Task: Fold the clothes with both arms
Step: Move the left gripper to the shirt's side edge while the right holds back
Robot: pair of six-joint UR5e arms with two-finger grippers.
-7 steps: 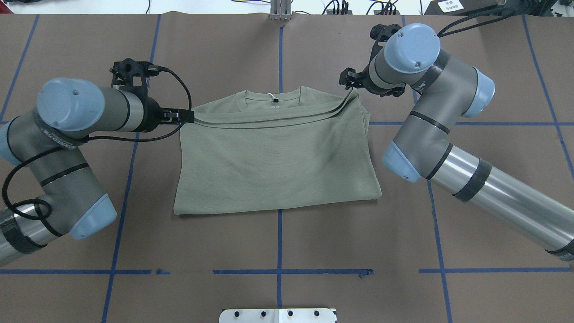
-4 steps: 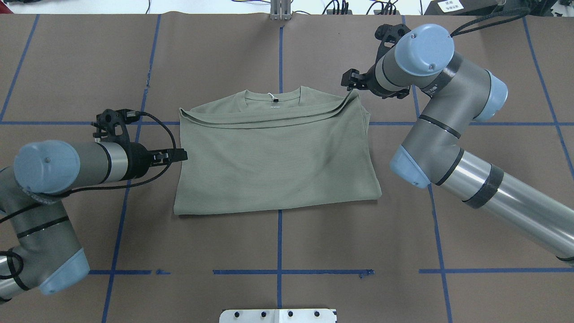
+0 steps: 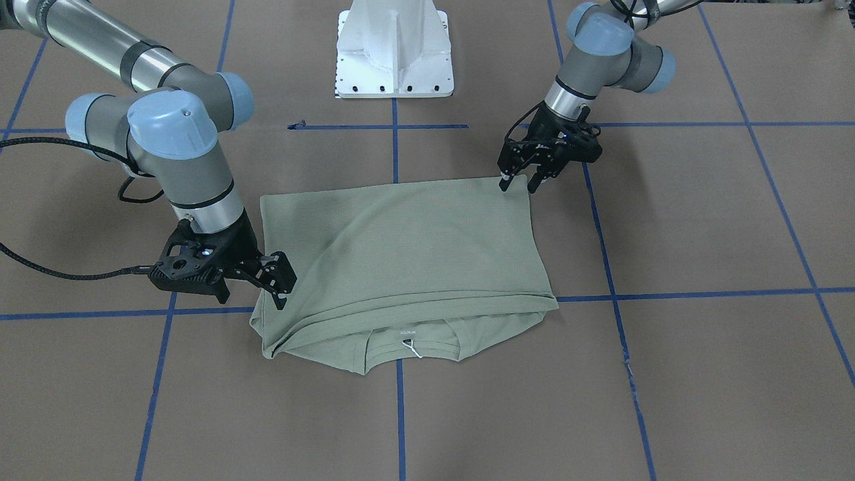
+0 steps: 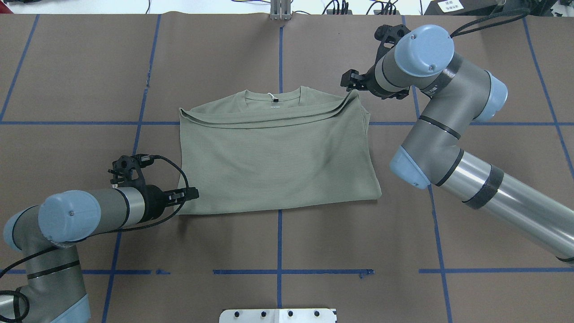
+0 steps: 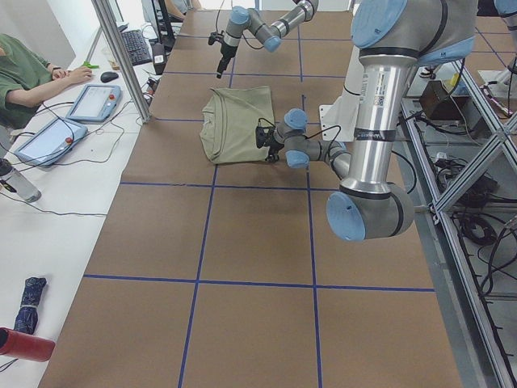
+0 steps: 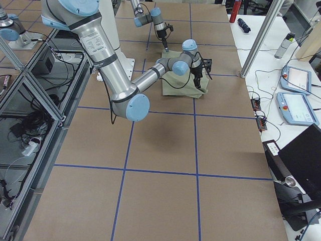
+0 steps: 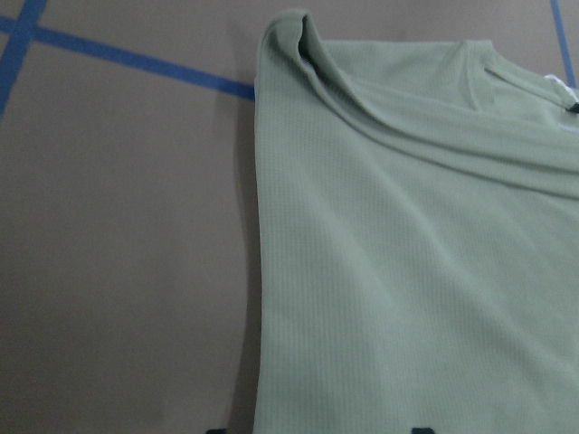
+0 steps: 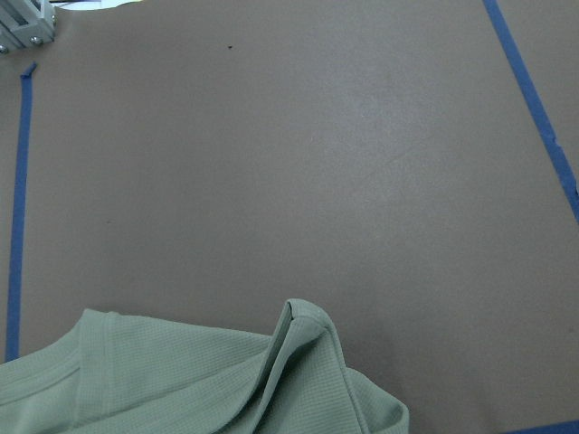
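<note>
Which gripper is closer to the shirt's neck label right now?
Right. The right gripper is beside the collar-end corner of the shirt, the same end as the neck label. The left gripper is at the opposite end, at the corner nearest the robot's base.

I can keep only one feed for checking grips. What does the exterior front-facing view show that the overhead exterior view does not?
Only front-facing: the spread fingers of the left gripper and the right gripper, both open, plus more of the white pedestal. Only overhead: cables beyond the table's far edge; its angle hides the gaps between fingers. Both: the folded green shirt, its neck label, blue tape lines.
</note>
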